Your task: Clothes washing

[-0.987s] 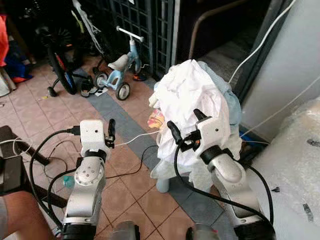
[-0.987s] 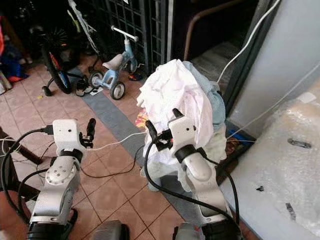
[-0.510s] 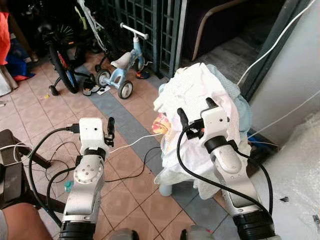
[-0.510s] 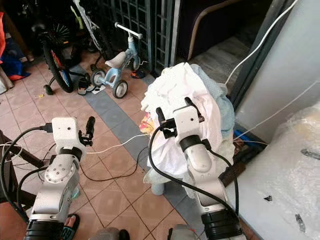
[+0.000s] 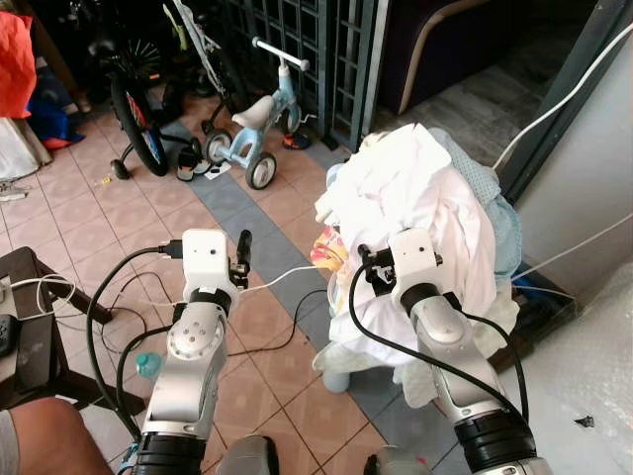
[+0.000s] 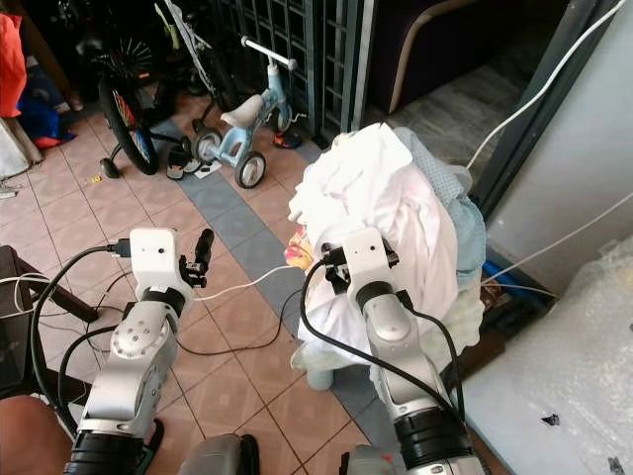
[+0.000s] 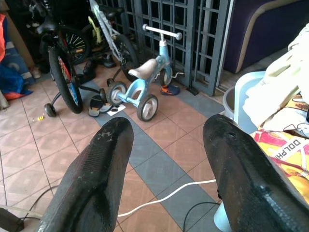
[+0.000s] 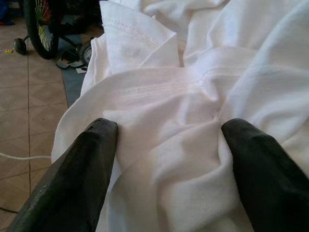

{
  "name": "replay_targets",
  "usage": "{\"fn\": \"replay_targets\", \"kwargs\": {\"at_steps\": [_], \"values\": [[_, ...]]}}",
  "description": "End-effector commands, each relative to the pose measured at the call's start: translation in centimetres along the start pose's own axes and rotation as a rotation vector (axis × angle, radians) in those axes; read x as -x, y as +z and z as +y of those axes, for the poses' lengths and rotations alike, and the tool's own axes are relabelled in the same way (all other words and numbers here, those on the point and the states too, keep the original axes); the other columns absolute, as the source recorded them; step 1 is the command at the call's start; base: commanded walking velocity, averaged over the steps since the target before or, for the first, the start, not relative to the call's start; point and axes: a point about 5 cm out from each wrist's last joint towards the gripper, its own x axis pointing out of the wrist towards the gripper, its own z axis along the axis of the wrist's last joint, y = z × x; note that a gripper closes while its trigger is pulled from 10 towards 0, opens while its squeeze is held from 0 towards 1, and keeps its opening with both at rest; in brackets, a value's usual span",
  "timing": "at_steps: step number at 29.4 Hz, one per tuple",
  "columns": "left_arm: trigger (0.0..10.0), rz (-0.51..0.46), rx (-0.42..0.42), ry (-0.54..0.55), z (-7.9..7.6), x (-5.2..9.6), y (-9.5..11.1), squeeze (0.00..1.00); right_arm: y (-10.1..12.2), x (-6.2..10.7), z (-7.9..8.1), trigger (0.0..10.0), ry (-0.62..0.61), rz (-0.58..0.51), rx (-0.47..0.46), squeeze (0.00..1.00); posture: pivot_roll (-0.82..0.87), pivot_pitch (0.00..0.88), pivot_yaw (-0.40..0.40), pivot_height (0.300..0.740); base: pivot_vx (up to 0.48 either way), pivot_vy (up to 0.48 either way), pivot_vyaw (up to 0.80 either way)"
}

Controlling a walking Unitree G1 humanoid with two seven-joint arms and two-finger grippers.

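A heap of white clothes is piled over a light blue basket beside the doorway. A printed yellow and red cloth peeks out on the heap's left side. My right gripper is open, and both fingers press into the white fabric with a bunched fold between them. It sits at the heap's front face. My left gripper is open with nothing between its fingers. It is held over the tiled floor, left of the heap.
A small blue tricycle and a bicycle stand by the metal gate. A white cable and black cables cross the tiles. A person's leg is at the lower left. A bulk wrapped in bubble wrap lies on the right.
My right gripper has gone lower and forward into the white heap, its fingers now sunk in the cloth. The camera has shifted. The left arm has moved level, at the same height.
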Motion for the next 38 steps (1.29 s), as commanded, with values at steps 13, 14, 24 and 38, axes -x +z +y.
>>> {"fn": "replay_targets", "kwargs": {"at_steps": [13,14,24,38], "values": [[10.0,0.028,-0.003,0.01,0.2,0.2,-0.4,0.0,-1.4,0.2,-1.8,0.0,-0.072,0.086,0.04,0.0,-0.04,0.113,0.033,0.74,0.0,0.0,0.0],[10.0,0.03,-0.003,0.009,0.2,0.2,-0.4,0.0,-1.7,0.3,-1.5,0.0,-0.055,0.103,0.024,0.0,-0.04,0.113,0.032,0.74,0.0,0.0,0.0],[10.0,0.034,0.0,0.017,0.2,0.2,-0.4,0.0,-1.8,0.4,-0.1,0.0,0.01,0.111,-0.039,0.0,-0.04,0.112,0.028,0.74,0.0,0.0,0.0],[10.0,0.048,0.036,0.005,0.0,0.2,-0.5,0.0,-1.8,0.5,0.0,0.0,0.021,0.095,-0.017,0.0,-0.04,0.097,0.027,0.74,0.0,0.0,0.0]]}}
